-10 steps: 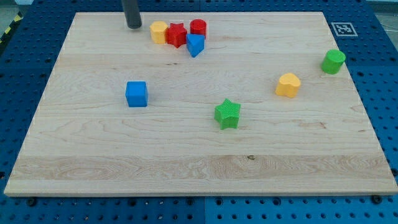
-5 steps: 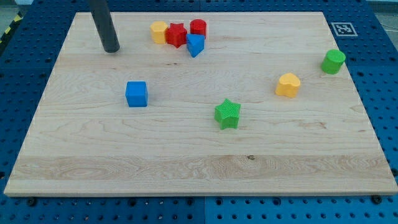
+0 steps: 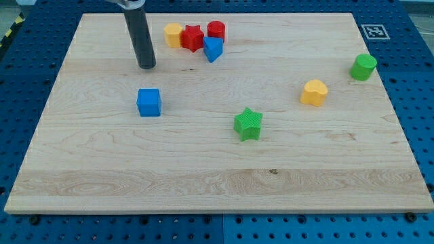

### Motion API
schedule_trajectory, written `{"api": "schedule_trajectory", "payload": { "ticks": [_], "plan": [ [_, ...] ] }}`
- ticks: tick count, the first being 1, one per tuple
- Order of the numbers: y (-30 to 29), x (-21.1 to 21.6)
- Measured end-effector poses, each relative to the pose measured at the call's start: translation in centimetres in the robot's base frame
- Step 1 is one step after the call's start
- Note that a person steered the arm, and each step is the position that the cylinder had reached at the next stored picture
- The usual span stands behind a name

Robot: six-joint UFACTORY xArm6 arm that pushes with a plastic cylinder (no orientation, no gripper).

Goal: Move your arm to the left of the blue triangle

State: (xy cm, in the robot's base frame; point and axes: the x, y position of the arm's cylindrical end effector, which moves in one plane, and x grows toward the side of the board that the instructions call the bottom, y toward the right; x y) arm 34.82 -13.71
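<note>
And the dark rod is down on the wooden board (image 3: 203, 183), its tip (image 3: 146, 66) planted in the upper left part of the top. There's no pincer on this arm at all, just the plain rod, so nothing to spread or press together. The small blue triangle block (image 3: 213, 49) lies off toward the view's right of the tip and a touch nearer the top edge, well apart from it, with bare wood between the two.

Look at the cluster around that triangle, up near the middle of the top edge: a red star block (image 3: 192, 37) just beside it on the upper left, a red cylinder block (image 3: 216, 30) right above it, and a yellow block (image 3: 173, 34) on the far left of the group, against the star. Whether the triangle touches the star I can't make out.

Below the tip, near it, sits a blue cube (image 3: 148, 102). A green star block (image 3: 248, 124) is around the board's centre, a yellow heart-shaped block (image 3: 314, 92) toward the right edge, a green cylinder block (image 3: 363, 67) close to that edge.

The triangle's narrow end points toward the bottom edge, leaning a little left.
</note>
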Motion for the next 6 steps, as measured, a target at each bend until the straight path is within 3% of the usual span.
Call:
{"api": "schedule_trajectory", "payload": {
  "ticks": [1,3,6],
  "plan": [
    [0.0,0.0],
    [6.1,-1.5],
    [7.5,-3.2]
  ]
}}
